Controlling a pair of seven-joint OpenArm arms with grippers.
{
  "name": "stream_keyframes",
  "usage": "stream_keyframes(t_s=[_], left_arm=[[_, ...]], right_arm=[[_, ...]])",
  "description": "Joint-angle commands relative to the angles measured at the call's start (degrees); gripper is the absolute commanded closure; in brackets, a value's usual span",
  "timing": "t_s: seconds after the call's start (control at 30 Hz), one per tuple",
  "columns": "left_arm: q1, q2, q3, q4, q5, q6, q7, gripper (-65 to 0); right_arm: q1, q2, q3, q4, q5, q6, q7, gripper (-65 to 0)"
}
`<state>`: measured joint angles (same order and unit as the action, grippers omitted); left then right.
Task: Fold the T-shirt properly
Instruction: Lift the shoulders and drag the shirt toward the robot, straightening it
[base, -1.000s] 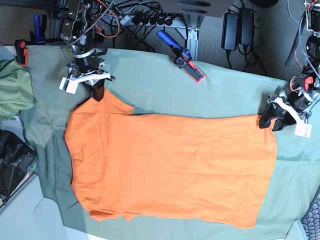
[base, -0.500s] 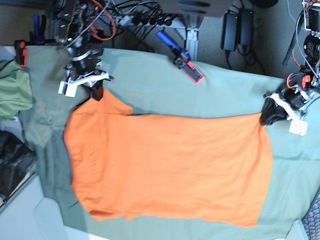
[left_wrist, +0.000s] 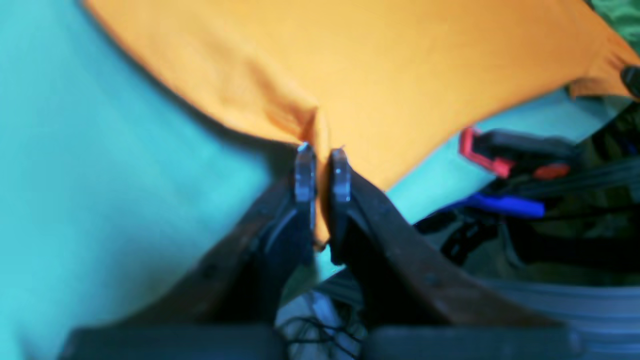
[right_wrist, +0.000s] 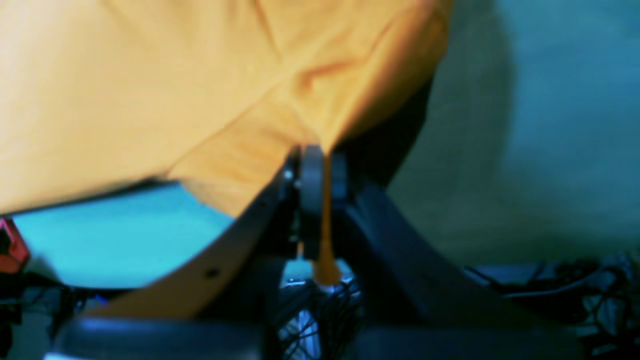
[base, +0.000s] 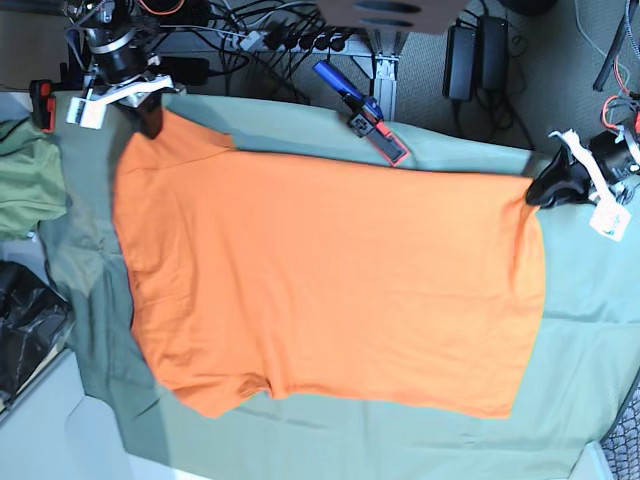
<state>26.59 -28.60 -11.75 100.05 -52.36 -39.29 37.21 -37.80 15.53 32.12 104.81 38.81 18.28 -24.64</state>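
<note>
The orange T-shirt (base: 330, 270) lies spread across the sage-green table cloth (base: 590, 340), with its far edge pulled taut between both arms. My right gripper (base: 148, 118), at the far left of the base view, is shut on a corner of the shirt by the sleeve. In the right wrist view a strip of orange fabric (right_wrist: 150, 90) runs between that gripper's (right_wrist: 320, 170) closed jaws. My left gripper (base: 540, 192), at the far right, is shut on the hem corner. The left wrist view shows the shirt (left_wrist: 400, 75) pinched in this gripper (left_wrist: 320, 165).
An olive-green garment (base: 25, 180) and a black bag (base: 25, 320) sit at the left edge. A blue and red clamp (base: 362, 122) grips the cloth's far edge, and a red clamp (base: 42, 105) sits at the far left. Cables and power bricks (base: 470, 50) lie behind the table.
My left gripper closed on the hem corner. Both grippers then moved toward the far edge, the right one also leftward, dragging the shirt with them and stretching its far edge.
</note>
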Motion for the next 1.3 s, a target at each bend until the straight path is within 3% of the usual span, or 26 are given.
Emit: stream_keyframes(t_s=[0.0, 0.2, 0.37, 0.7, 1.0, 1.03, 1.07, 1.1, 1.17, 1.2, 1.23, 1.27], left_arm=[[-0.31, -0.96, -1.05, 1.57, -1.03, -0.71, -1.44, 0.0], [-4.04, -0.9, -1.38, 1.57, -0.28, -0.71, -1.49, 0.0], [-9.18, -0.81, -1.29, -4.85, 2.49, -0.71, -3.78, 0.0], [-23.96, -0.76, 4.24, -24.28, 6.6, -0.71, -7.13, 0.0], [-33.68, -0.7, 5.55, -35.32, 6.8, -0.71, -7.45, 0.0], [-33.73, -0.61, 5.55, -35.76, 6.82, -0.71, -7.45, -2.9], [-33.73, -0.57, 5.64, -36.15, 6.8, -0.71, -7.45, -10.4], [-33.7, -0.59, 5.81, -36.48, 6.84, -0.71, -7.41, -18.5], [-33.55, -0.61, 5.86, -37.0, 7.06, -0.71, -7.34, -33.9], [-33.53, -0.61, 5.86, -37.05, 7.04, -0.71, -7.13, -37.8], [-33.53, -0.66, 5.84, -37.03, 6.99, -0.71, -6.69, -38.3], [-33.55, -0.7, 5.84, -37.0, 6.69, -0.71, -6.12, -38.3]], right_arm=[[0.02, 1.03, 1.33, 1.75, 0.76, 1.46, 1.25, 0.0], [5.44, 2.62, 2.01, 3.28, 0.59, 1.68, 1.22, 0.0], [14.05, 2.93, 1.25, 0.96, -2.78, 1.73, 0.9, 0.0], [31.58, 4.76, -9.51, -13.97, -9.51, 1.7, 2.19, 0.0], [41.35, 4.79, -14.01, -27.15, -10.54, 1.9, 2.36, 0.0], [41.83, 4.76, -14.64, -28.11, -10.54, 1.97, 2.36, 0.0], [42.14, 4.76, -15.26, -28.94, -10.54, 2.16, 2.36, 0.0], [42.21, 4.74, -15.78, -29.29, -10.56, 2.6, 2.38, -2.8], [42.16, 4.59, -16.48, -29.29, -10.56, 3.15, 2.34, -27.3], [42.05, 4.48, -16.57, -29.29, -10.56, 3.13, 2.32, -38.9], [42.03, 4.46, -16.57, -29.29, -10.56, 3.13, 2.23, -45.1], [42.03, 4.48, -16.48, -29.29, -10.56, 3.13, 1.86, -44.5]])
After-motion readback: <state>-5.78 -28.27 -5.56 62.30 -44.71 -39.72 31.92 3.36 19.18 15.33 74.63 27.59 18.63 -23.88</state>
